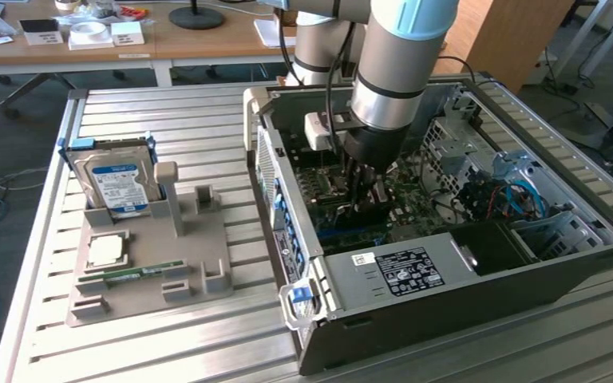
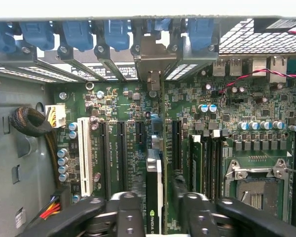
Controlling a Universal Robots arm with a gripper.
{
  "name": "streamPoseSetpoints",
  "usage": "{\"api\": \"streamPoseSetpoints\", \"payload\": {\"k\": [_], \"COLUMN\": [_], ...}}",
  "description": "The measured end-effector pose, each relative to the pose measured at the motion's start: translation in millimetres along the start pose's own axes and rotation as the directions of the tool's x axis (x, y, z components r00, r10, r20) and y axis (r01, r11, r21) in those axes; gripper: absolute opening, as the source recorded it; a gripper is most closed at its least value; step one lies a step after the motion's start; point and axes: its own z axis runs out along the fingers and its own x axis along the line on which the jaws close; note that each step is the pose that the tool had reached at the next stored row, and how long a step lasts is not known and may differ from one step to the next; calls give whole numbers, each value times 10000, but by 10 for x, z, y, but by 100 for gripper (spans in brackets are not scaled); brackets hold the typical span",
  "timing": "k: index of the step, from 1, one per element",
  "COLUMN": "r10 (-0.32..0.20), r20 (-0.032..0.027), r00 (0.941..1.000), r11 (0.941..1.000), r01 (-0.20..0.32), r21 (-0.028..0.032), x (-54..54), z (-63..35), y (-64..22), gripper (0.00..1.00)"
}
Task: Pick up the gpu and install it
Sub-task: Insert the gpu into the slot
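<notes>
While the arm reaches down into the open computer case (image 1: 562, 271), its fingers (image 2: 126, 217) are closing on the gpu (image 2: 154, 192) edge-on, upright over the motherboard (image 2: 227, 113) slots, bracket end towards the blue rear clips (image 2: 116, 32).

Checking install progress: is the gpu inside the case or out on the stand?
Inside. The gpu stands edge-on over the motherboard slots, between the gripper fingers.
</notes>
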Motion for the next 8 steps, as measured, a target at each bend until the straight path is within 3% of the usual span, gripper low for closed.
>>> {"api": "streamPoseSetpoints", "payload": {"k": [2, 3, 8], "r10": [0, 0, 0], "r20": [0, -1, 0], "r00": [10000, 10000, 10000], "r11": [10000, 10000, 10000], "r01": [0, 0, 0], "r21": [-1, -1, 0], "x": [0, 0, 0], "z": [0, 0, 0], "y": [0, 0, 0], "gripper": [33, 27, 26]}}
